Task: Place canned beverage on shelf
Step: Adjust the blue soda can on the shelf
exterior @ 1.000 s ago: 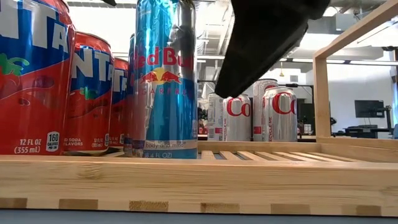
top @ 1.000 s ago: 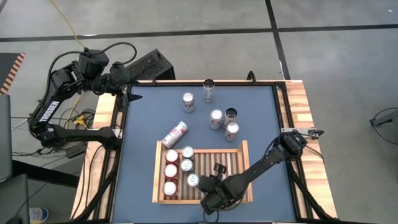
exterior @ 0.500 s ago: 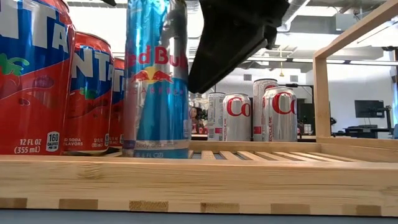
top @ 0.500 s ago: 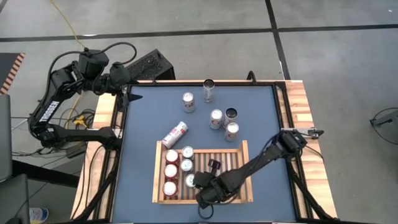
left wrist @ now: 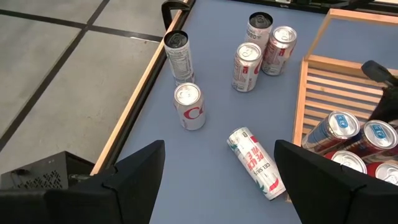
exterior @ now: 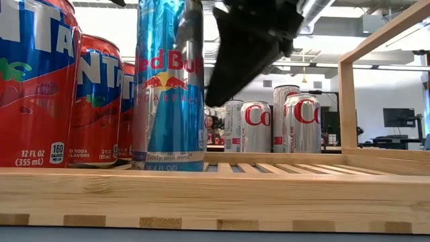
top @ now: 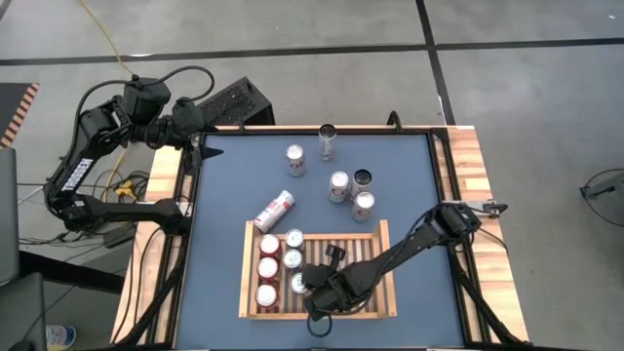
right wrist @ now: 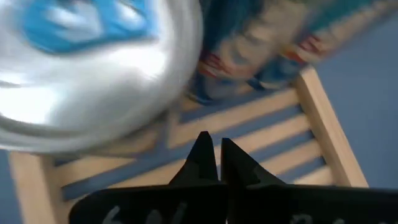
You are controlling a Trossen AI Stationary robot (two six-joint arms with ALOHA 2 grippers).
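**Cans on the slatted tray: stock and positions**

Nearest, low view: the light-wood slatted shelf tray fills the bottom of the frame. On it at the left stand red Fanta cans, lettered "12 FL OZ (355 mL)" and "160 calories". Just right of them stands a tall blue-and-silver Red Bull can, upright on the slats. The right gripper, dark, hangs at upper centre against that can's right side; in its wrist view the two fingers are pressed together, holding nothing.

High view, lower centre: the tray holds three red cans in a column at its left edge and three silver-topped slim cans in the next column. The right gripper sits over the slats just right of the lowest slim can.

Farther, on the blue tabletop: a white-and-red can lies on its side just above the tray's upper-left corner, its lettering too small to read. Five upright cans stand beyond, including silver Diet Coke cans.

Farthest, upper left: the left gripper waits off the table corner, fingers half apart, empty.
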